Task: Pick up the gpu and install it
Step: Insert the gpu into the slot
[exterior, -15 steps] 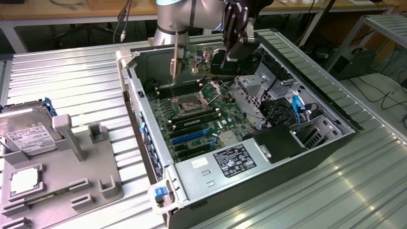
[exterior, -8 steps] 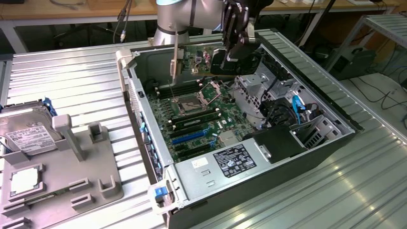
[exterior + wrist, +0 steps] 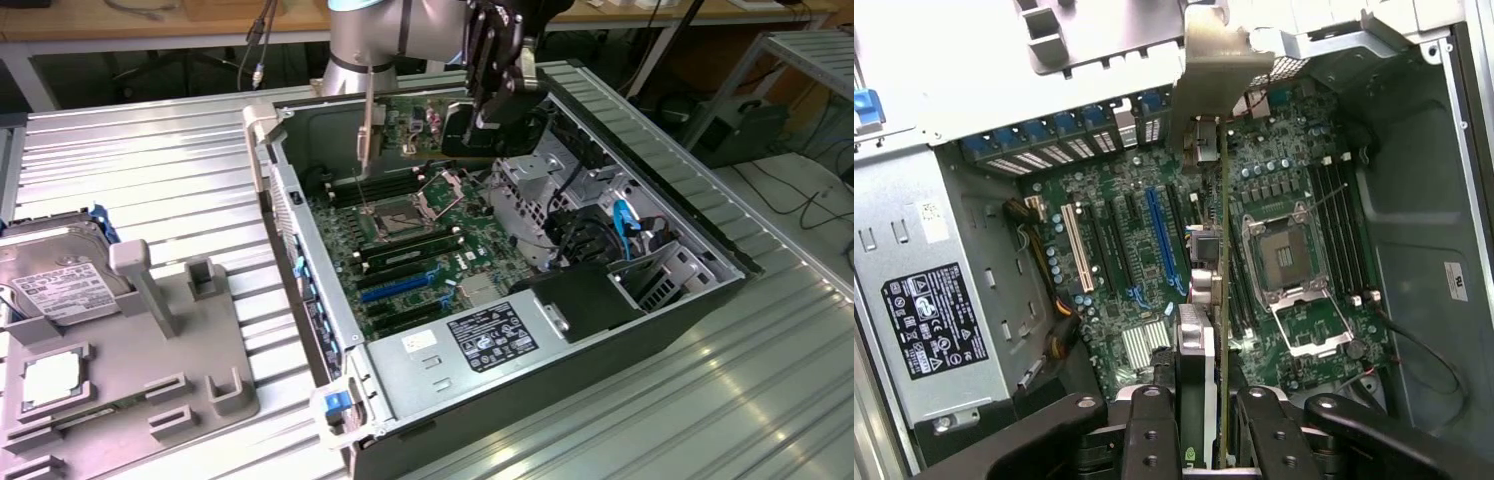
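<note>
The gpu is held on edge in the air inside the open computer case, over the far part of the motherboard. Its green face is turned toward the near side of the exterior view, and its long silver bracket hangs down at the end toward the exterior view's left. The fingers are clenched on the card at its opposite end, reaching down from the arm that stands behind the case. In the wrist view the gpu appears as a thin edge running away from the camera, gripped between the two black fingers, with the bracket at its far end. There it runs between the open processor socket on one side and the row of expansion slots, among them a blue slot, on the other. Near the front corner of the case sits the power supply with its black label. The case lies on a ribbed metal bench. Well apart from the case, at the exterior view's left, a grey tray carries a hard drive with a white label and a small square processor chip.
</note>
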